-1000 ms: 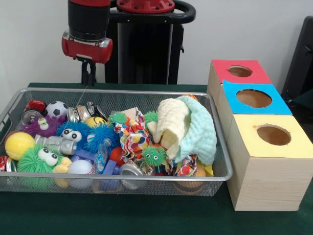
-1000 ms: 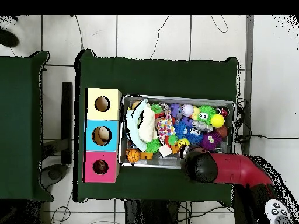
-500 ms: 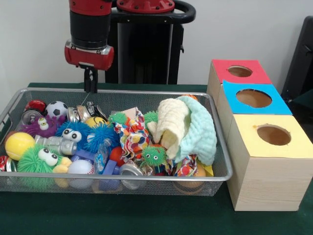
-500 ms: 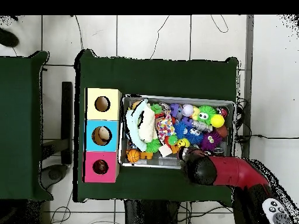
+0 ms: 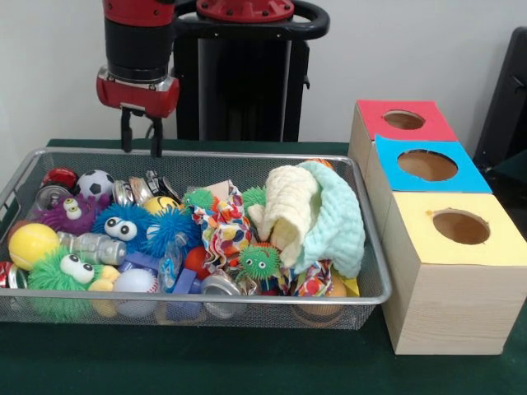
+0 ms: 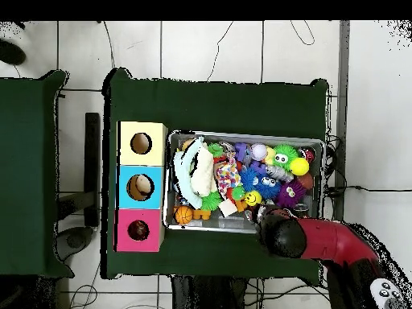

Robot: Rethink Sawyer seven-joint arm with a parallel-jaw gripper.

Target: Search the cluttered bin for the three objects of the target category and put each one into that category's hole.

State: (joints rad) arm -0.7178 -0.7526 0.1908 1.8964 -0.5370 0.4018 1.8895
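The bin [image 5: 206, 299] is a silver wire-mesh basket packed with toys, on the green table. It also shows in the overhead view [image 6: 241, 135]. My gripper [image 5: 140, 140] hangs open and empty just above the bin's far rim, near its left end, over a soccer ball [image 5: 95, 183] and crushed cans [image 5: 132, 191]. In the overhead view the red arm [image 6: 322, 241] covers the gripper. The hole [image 5: 403, 120] is in the red top of the farthest wooden box; it shows in the overhead view too [image 6: 138, 230].
The bin holds a yellow ball [image 5: 31, 243], a green fuzzy toy with eyes [image 5: 62, 271], a blue fuzzy toy [image 5: 123, 224], a silver can [image 5: 97, 245], a patterned cloth [image 5: 221, 230] and cream and mint cloths [image 5: 317, 214]. Blue-topped [image 5: 426, 164] and yellow-topped [image 5: 461, 226] boxes stand beside the red one.
The gripper has moved a little to the left along the bin's far rim, and its fingers have spread from shut to open. The toys have barely shifted.
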